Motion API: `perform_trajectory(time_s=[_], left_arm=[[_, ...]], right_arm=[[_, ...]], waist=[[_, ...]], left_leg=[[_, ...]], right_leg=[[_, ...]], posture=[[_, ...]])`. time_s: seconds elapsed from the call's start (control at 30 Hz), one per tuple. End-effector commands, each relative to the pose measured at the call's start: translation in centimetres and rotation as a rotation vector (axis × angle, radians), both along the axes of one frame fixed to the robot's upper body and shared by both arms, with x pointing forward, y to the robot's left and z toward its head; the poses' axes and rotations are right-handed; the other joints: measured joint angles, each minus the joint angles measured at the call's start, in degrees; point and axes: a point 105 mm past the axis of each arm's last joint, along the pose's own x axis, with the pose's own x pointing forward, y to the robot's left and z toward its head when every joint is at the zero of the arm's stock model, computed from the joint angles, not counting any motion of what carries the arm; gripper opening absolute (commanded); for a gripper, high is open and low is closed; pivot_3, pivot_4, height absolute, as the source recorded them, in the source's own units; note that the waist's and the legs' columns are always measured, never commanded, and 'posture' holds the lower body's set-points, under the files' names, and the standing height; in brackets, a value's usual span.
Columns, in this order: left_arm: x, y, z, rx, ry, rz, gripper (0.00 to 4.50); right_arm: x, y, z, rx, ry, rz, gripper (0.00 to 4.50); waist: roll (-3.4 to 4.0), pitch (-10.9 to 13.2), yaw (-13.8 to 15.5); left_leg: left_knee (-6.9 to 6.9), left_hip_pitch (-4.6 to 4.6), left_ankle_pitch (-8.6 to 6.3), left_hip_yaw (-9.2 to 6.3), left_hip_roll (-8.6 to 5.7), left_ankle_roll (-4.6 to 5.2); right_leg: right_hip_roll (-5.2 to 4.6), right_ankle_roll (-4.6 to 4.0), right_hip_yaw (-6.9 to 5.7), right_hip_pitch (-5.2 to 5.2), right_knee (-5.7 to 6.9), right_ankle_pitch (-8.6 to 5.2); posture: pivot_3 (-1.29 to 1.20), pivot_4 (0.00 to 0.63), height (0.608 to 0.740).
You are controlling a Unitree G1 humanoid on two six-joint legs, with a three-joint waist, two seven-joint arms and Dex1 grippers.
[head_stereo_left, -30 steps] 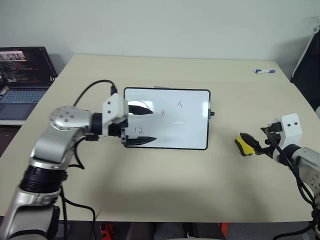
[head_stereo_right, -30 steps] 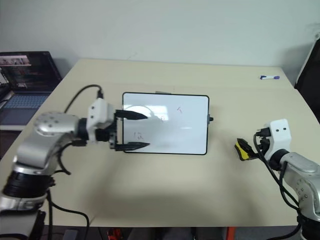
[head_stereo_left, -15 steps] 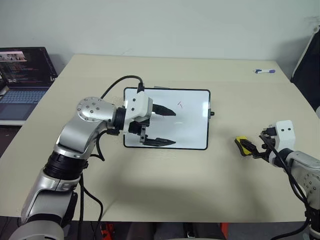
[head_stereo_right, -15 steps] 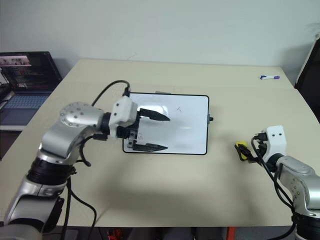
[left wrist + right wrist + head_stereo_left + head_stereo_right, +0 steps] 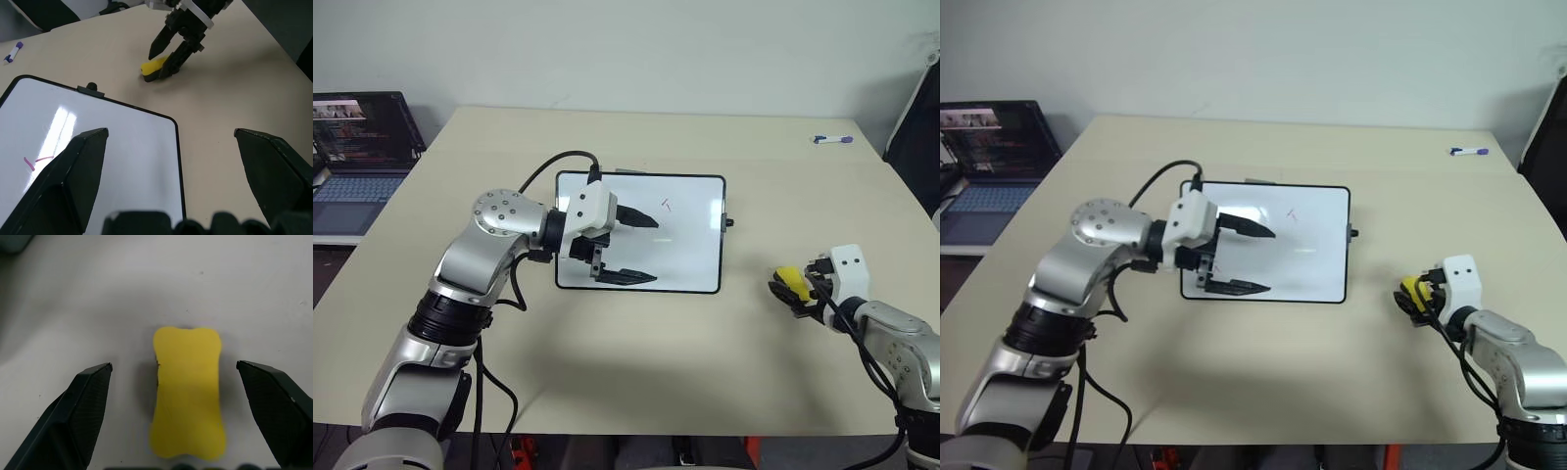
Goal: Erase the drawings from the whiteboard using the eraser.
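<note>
Beige tabletop (image 5: 636, 362) carries a small white glossy whiteboard (image 5: 685, 250) with a thin black frame at frame centre, a faint pink scribble (image 5: 667, 205) near its top. Over its left part hovers the left gripper (image 5: 634, 249), jaws wide and empty. At lower right, the small yellow block-shaped eraser (image 5: 188, 391) lies on the table between the right gripper (image 5: 188, 401)'s wide-spread fingers (image 5: 83, 411), untouched.

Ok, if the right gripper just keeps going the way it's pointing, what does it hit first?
Most likely the eraser: it lies on the table between the open fingers of the right gripper, straight ahead. Depth is hard to judge.
</note>
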Motion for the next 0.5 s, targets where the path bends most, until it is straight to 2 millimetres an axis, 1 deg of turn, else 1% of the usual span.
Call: perform_trajectory(time_s=[0.03,0.07,0.17,0.4,0.43,0.5], left_arm=[[0.1,0.5,1.0,-0.018,-0.046,0.017,4.50],[0.1,0.7,1.0,-0.019,-0.046,0.024,4.50],[0.2,1.0,1.0,-0.019,-0.049,0.042,4.50],[0.4,2.7,0.6,-0.032,-0.038,0.140,4.50],[0.4,2.8,0.6,-0.037,-0.035,0.152,4.50],[0.5,3.8,0.3,-0.078,-0.013,0.241,4.50]], right_arm=[[0.7,-0.5,0.9,-0.013,-0.056,-0.023,4.47],[0.7,-0.7,0.9,-0.014,-0.058,-0.031,4.47],[0.9,-1.1,0.9,-0.015,-0.064,-0.047,3.92],[1.1,-1.3,0.9,-0.020,-0.070,-0.052,1.47],[1.1,-1.2,0.9,-0.020,-0.071,-0.050,1.30],[1.0,-1.1,1.0,-0.018,-0.080,-0.048,1.30]], waist=[[0.00,0.00,0.01],[0.00,0.00,0.01],[0.00,0.00,0.01],[0.01,0.00,-0.12],[0.01,0.00,-0.12],[0.01,0.00,-0.12]], left_leg=[[0.00,0.00,0.00,0.00,0.00,0.00],[0.00,0.00,0.00,0.00,0.00,0.00],[0.00,0.00,0.00,0.00,0.01,0.00],[-0.01,0.02,0.00,0.00,0.04,0.00],[0.00,0.02,0.00,-0.01,0.04,0.00],[0.00,0.02,0.00,-0.01,0.04,0.00]], right_leg=[[0.00,0.00,0.00,0.00,0.00,0.00],[0.00,0.00,0.00,0.00,0.00,0.00],[0.00,0.00,0.00,0.00,0.01,0.00],[-0.01,-0.01,0.01,0.00,0.01,0.00],[-0.01,-0.01,0.01,0.00,0.01,0.00],[-0.01,0.00,0.00,0.00,0.01,0.00]], posture=[[0.00,0.150,0.740],[0.00,0.150,0.740],[0.00,0.150,0.740],[0.00,0.150,0.740],[0.00,0.150,0.740],[0.00,0.150,0.740]])
